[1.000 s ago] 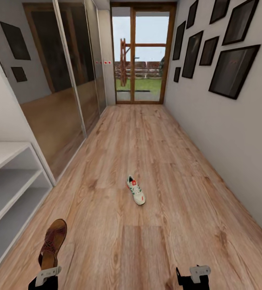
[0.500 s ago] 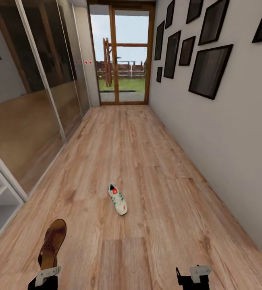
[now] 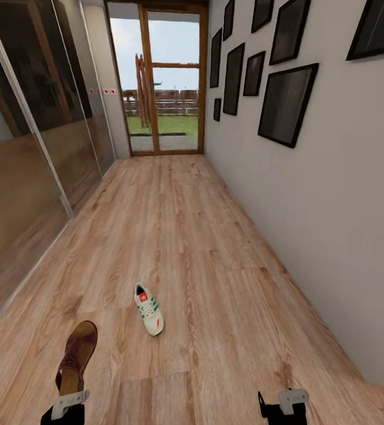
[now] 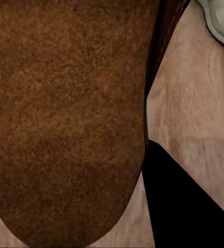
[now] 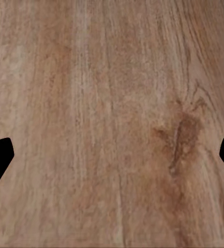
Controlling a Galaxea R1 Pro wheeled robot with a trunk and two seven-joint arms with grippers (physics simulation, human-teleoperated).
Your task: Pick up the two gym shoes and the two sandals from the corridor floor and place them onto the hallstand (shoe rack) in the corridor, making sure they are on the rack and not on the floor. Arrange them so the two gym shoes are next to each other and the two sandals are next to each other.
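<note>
Now the left claw point(image 3: 68, 396) grips a brown sandal point(image 3: 77, 357), toe pointing ahead above the floor point(image 3: 215, 265). Right claw point(image 5: 112, 155) hangs wide apart over bare planks. One sneaker point(image 3: 148, 309) lies just ahead on the floor.

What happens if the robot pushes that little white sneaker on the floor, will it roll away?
Probably not: the gym shoe lies flat on its sole on the corridor floor, so it should slide, perhaps turning a little. It looks small, likely light. The smooth planks may let it skid easily.
</note>
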